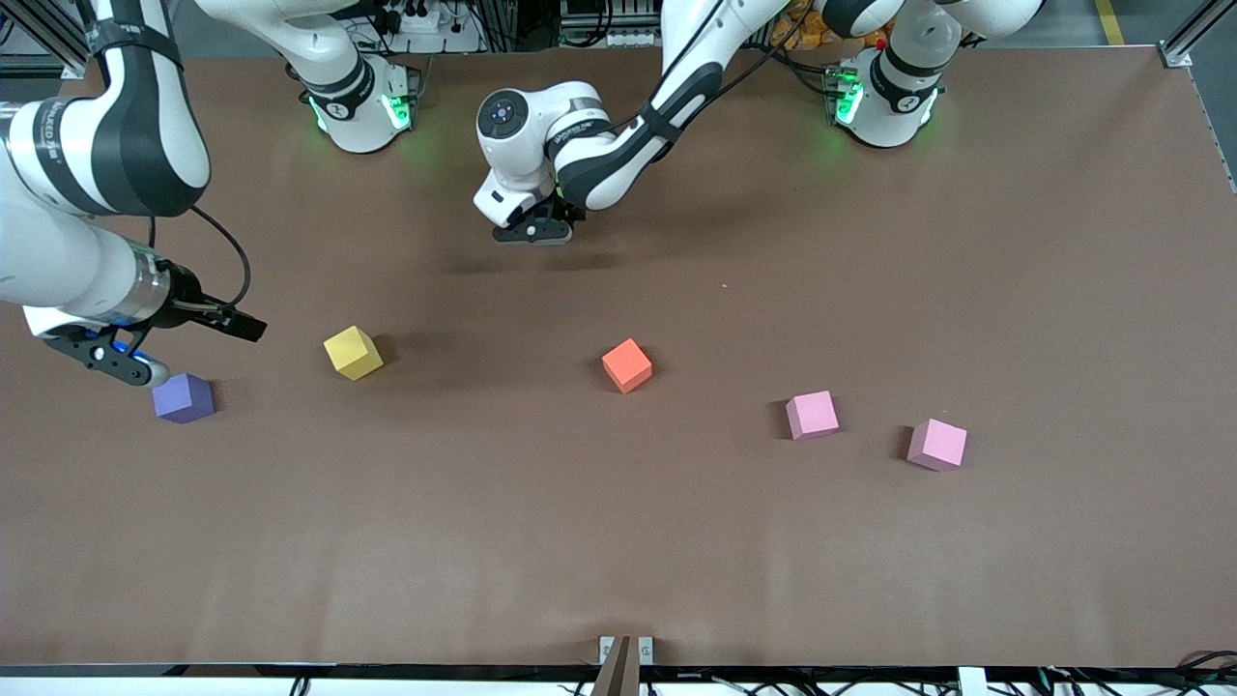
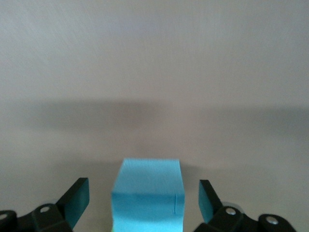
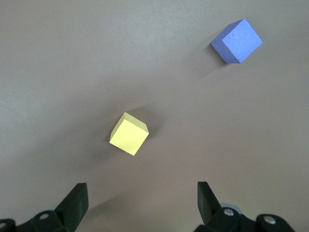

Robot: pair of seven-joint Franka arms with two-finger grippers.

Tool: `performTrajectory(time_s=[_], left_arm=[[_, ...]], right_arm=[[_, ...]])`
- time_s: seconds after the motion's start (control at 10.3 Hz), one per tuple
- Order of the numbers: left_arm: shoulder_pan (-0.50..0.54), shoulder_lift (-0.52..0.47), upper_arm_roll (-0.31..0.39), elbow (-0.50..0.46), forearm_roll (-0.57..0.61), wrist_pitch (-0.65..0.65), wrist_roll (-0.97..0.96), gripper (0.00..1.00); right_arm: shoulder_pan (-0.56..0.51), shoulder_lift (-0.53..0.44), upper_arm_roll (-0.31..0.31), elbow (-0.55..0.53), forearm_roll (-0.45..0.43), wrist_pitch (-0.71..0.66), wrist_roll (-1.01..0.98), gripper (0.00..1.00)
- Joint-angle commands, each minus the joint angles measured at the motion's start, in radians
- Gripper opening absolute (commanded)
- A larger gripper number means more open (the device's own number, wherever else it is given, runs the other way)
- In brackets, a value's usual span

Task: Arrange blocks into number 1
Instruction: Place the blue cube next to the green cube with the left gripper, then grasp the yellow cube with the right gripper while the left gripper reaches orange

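Lowest in the front view, toward the left arm's end of the table, a pink cube (image 1: 936, 445) is seen, with a second pink cube (image 1: 812, 415) near it and slightly higher in the frame. At the right arm's end, in the middle band of the frame, a purple cube (image 1: 184, 397) is set at an angle on the brown table (image 1: 618, 541). Slightly higher, near the frame's centre, the orange block (image 1: 627, 365) is found. It is a small matte cube with crisp edges, turned so that a corner faces the camera. The yellow block (image 1: 353, 352) lies between it and the purple cube, equally matte and also turned at an angle. Both are well apart from each other. The right gripper (image 1: 193, 348) is held in the air over the table between the purple cube and the yellow block. In the right wrist view its fingers (image 3: 75, 203) are spread wide with nothing between them. In the upper middle of the frame the left gripper (image 1: 532, 230) is lowered close to the table. In the left wrist view a light blue block (image 2: 147, 193) is seen between its fingers (image 2: 77, 200). The fingers are parted, and a gap is left on each side of the block, whose faces are smooth and foam-like.
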Motion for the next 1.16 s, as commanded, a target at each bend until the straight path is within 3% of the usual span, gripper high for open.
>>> performTrajectory(time_s=[0.0,0.19,0.39,0.68,1.06], left_arm=[[0.004,-0.057,0.092,-0.014,-0.009,-0.022,-0.050,1.00],[0.007,-0.088,0.202,-0.014,-0.012,-0.022,-0.059,1.00],[0.045,-0.103,0.273,-0.014,-0.012,-0.022,-0.047,1.00],[0.170,-0.127,0.276,-0.016,-0.009,-0.022,0.034,1.00],[0.336,-0.140,0.278,-0.016,-0.008,-0.022,0.246,1.00]], right_arm=[[0.017,0.021,-0.002,0.015,0.013,-0.001,0.006,1.00],[0.011,0.082,-0.001,0.013,0.031,0.044,-0.005,1.00],[-0.003,0.157,-0.002,-0.017,0.093,0.140,-0.177,1.00],[-0.019,0.159,-0.004,-0.236,0.258,0.414,-0.229,1.00],[-0.018,0.195,-0.009,-0.299,0.289,0.457,-0.188,1.00]])
